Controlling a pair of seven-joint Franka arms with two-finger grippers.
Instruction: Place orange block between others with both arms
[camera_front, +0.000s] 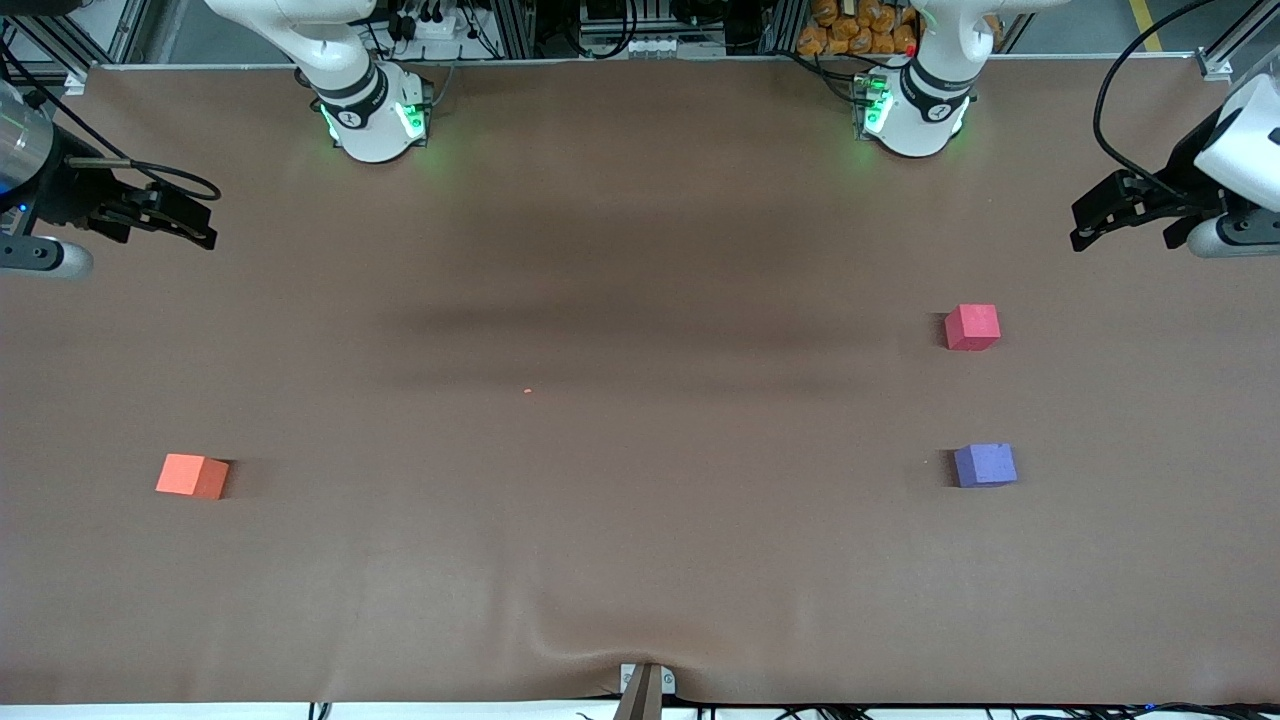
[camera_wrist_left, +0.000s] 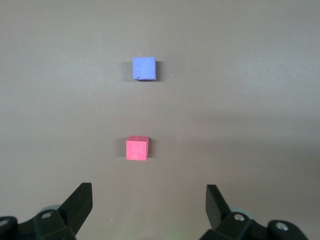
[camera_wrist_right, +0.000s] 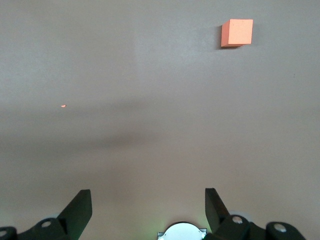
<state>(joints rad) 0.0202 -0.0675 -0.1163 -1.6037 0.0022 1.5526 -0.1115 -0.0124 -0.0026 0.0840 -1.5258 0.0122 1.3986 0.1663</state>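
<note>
From my remote station: the brown tabletop (camera_front: 640, 560) spans the view. My left hand (camera_front: 1125, 212) and right hand (camera_front: 165, 215) hover over its ends, fingers spread, empty. The orange block (camera_front: 193, 476) sits toward the right arm's end; the pinkish-red cube (camera_front: 972, 327) and, nearer the camera, the purple-blue cube (camera_front: 985, 465) sit toward the left arm's.

Matte foam-like orange block (camera_front: 192, 476), pinkish-red cube (camera_front: 972, 327) and purple-blue cube (camera_front: 985, 465) w/ same dull finish, brown matte tabletop (camera_front: 640, 520) slightly rippled, glossy white arm shells (camera_front: 350, 70), black matte grippers
</note>
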